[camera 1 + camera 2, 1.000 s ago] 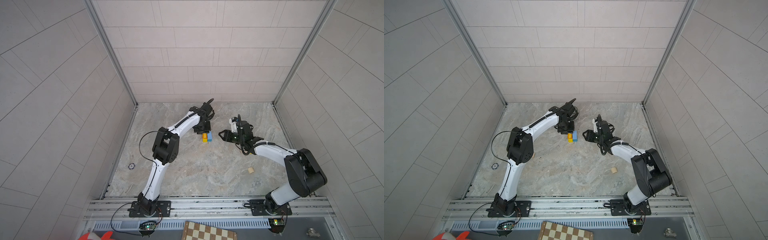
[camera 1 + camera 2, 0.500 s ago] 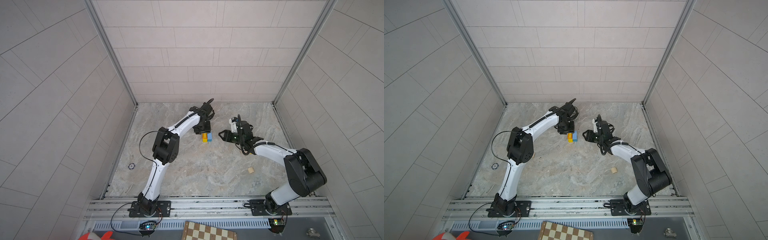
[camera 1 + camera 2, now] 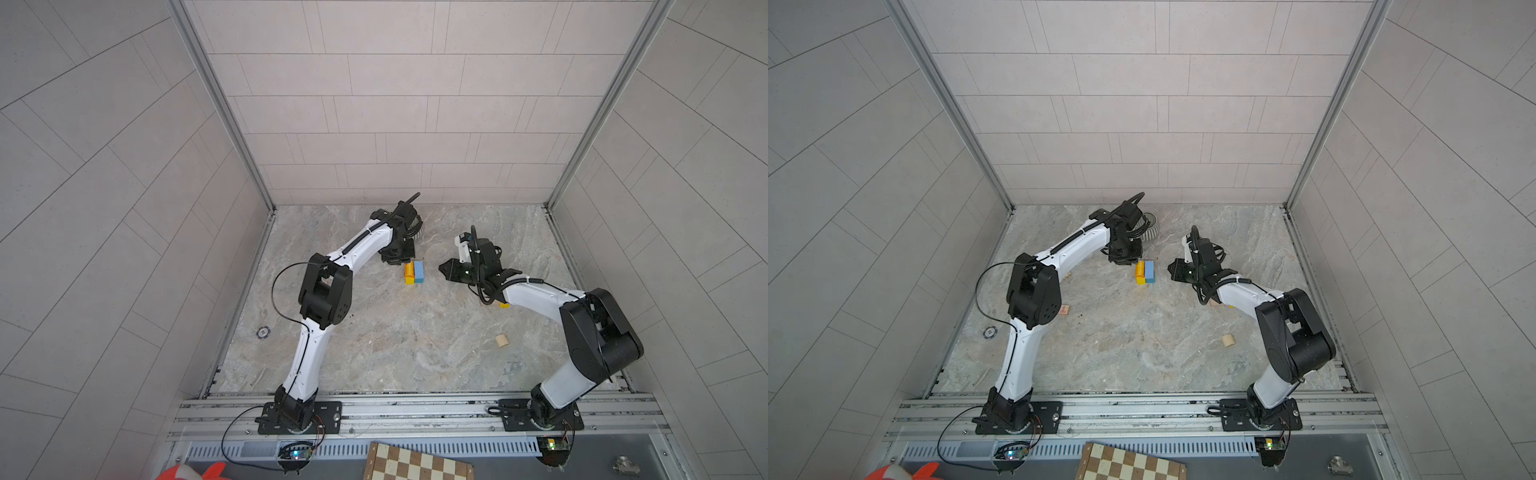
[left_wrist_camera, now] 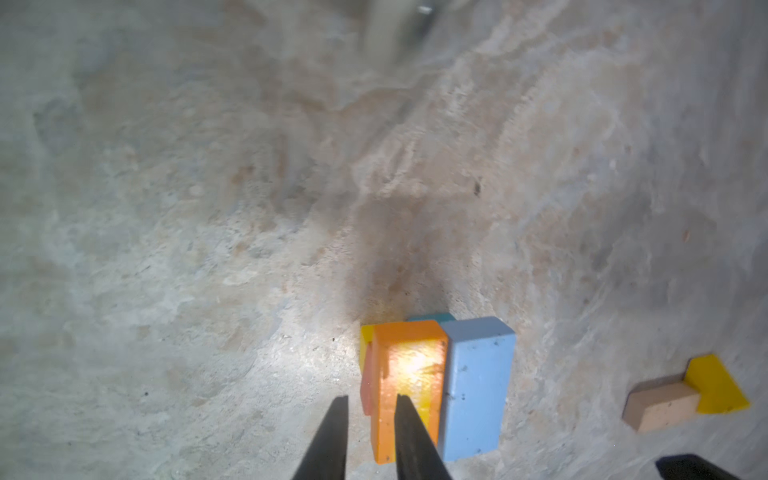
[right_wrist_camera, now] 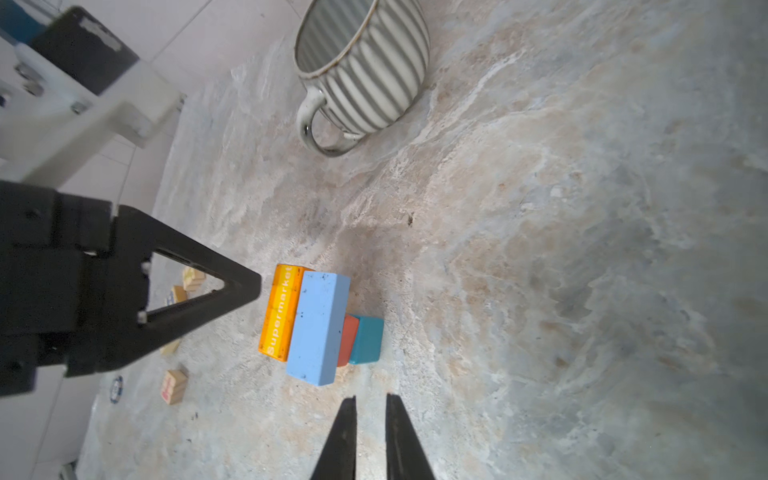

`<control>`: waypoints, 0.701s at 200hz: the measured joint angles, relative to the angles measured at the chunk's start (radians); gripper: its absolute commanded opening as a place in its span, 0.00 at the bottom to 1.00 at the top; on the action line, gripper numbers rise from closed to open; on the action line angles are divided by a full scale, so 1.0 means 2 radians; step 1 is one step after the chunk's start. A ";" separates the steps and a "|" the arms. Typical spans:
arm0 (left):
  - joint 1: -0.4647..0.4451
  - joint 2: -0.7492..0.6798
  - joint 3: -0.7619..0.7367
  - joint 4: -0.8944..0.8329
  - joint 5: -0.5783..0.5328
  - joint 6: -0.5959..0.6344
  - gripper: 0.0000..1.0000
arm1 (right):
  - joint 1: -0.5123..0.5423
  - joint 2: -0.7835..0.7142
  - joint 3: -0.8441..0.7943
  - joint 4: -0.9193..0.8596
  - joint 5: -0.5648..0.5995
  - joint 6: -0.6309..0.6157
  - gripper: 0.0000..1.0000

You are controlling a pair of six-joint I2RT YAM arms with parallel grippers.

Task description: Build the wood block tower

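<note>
The tower (image 4: pixel 436 374) is only a low heap so far. It lies right at the tips of the left pincer (image 4: pixel 368 397), whose jaws are drawn almost together on nothing. Whether a tip touches the orange brick (image 4: pixel 409 374) I cannot tell. The blue brick (image 4: pixel 478 382) lies alongside the orange one, touching it, and both rest on a teal block (image 5: pixel 365 340) and a red block (image 5: pixel 348 338).

The right pincer (image 5: pixel 370 397) faces the heap from the opposite side, just short of the blue brick, with its jaws likewise nearly closed and empty.

The blocks look like light, stiff painted wood (smooth faces, so probably slippery). The top bricks seem to overhang their base, so a nudge could slide them. A brick is best taken across its narrow width, at mid-length.

Off to one side of the left pincer, a plain block (image 4: pixel 660 405) touches a yellow block (image 4: pixel 715 386). Beyond the heap from the right pincer stands a mug (image 5: pixel 365 70).
</note>
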 measured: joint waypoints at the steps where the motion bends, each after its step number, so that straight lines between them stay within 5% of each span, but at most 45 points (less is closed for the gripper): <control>1: 0.000 0.000 -0.001 0.000 0.000 0.000 0.13 | 0.000 0.000 0.000 -0.001 0.000 0.000 0.11; 29: 0.014 -0.018 -0.037 0.007 -0.004 0.004 0.04 | 0.003 0.013 0.024 -0.039 0.011 -0.012 0.11; 140: 0.018 -0.018 -0.056 0.040 -0.019 0.004 0.01 | 0.035 0.121 0.169 -0.214 0.072 -0.027 0.12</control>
